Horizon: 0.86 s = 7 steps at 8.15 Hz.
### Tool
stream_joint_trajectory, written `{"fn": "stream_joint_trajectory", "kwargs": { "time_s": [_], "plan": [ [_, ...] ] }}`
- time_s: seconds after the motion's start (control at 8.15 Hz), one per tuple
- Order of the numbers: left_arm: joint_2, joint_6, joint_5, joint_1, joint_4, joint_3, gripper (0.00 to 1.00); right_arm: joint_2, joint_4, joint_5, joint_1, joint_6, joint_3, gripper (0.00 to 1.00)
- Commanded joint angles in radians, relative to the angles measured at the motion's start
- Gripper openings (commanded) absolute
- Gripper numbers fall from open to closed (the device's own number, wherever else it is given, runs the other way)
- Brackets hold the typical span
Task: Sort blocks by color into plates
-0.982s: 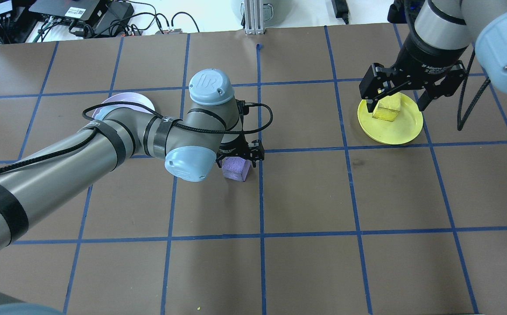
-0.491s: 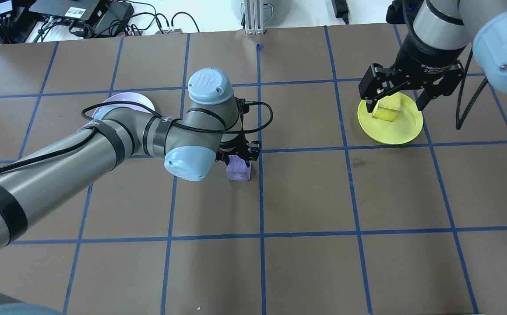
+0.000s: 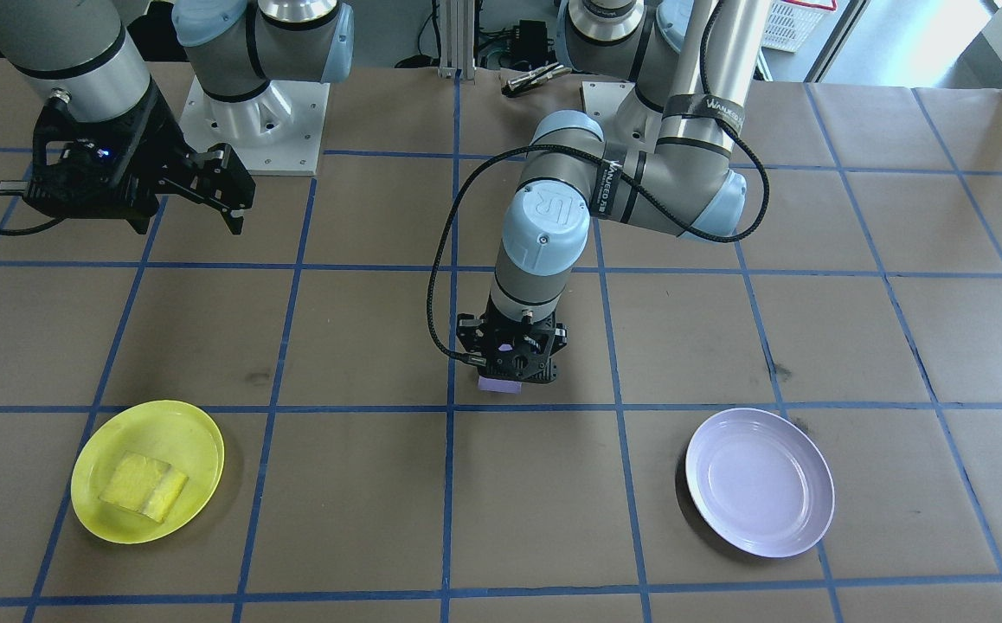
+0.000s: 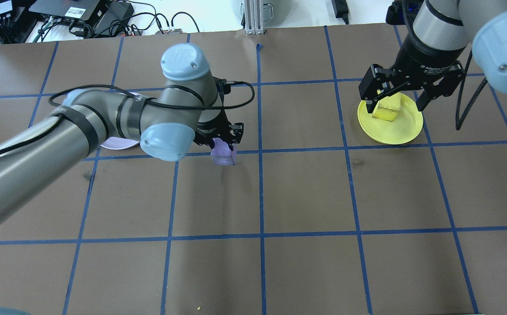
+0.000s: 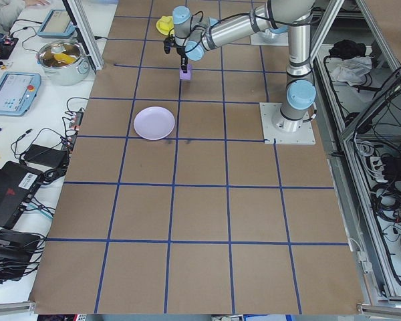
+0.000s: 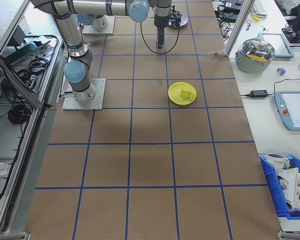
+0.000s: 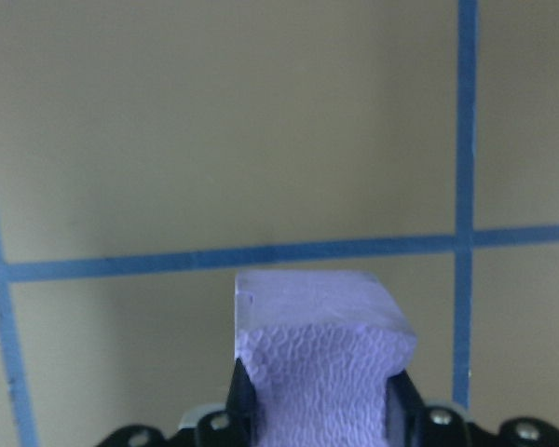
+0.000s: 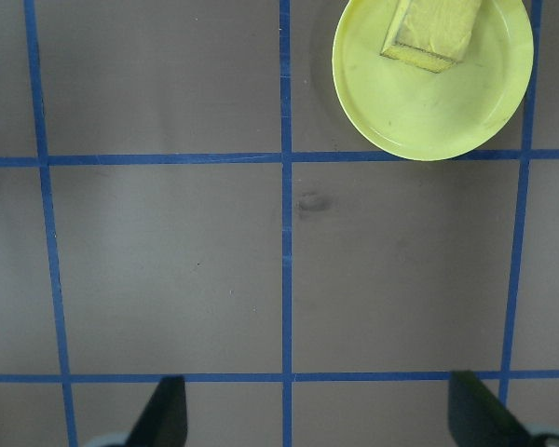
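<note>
Half the sorting looks done: the yellow plate (image 3: 147, 472) already holds the yellow block (image 3: 144, 486), and the right gripper (image 4: 397, 93) hangs wide open high over the table, off to the side of it. The lavender plate (image 3: 759, 481) sits empty. The left gripper (image 3: 510, 363) pinches the purple block (image 4: 223, 153), lifted mid-table, well apart from its plate.

One block (image 3: 144, 489) lies in a plate (image 3: 94, 510); the other plate (image 3: 717, 510) lies well apart.
</note>
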Motion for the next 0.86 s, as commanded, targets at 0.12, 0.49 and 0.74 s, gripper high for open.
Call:
{"fn": "stream_joint_trajectory", "kwargs": {
  "time_s": [0.12,0.49,0.74],
  "plan": [
    [0.074,0.213,0.058,0.253,-0.347,0.195,0.0,0.0,-0.004,0.002,-0.001,0.002,0.014,1.0],
    [0.069,0.387,0.086,0.43,-0.392,0.213,0.0,0.0,-0.004,-0.001,-0.003,0.0,0.014,1.0],
    [-0.01,0.418,0.117,0.502,-0.334,0.223,0.0,0.0,-0.004,-0.004,-0.003,0.0,0.014,1.0]
  ]
}}
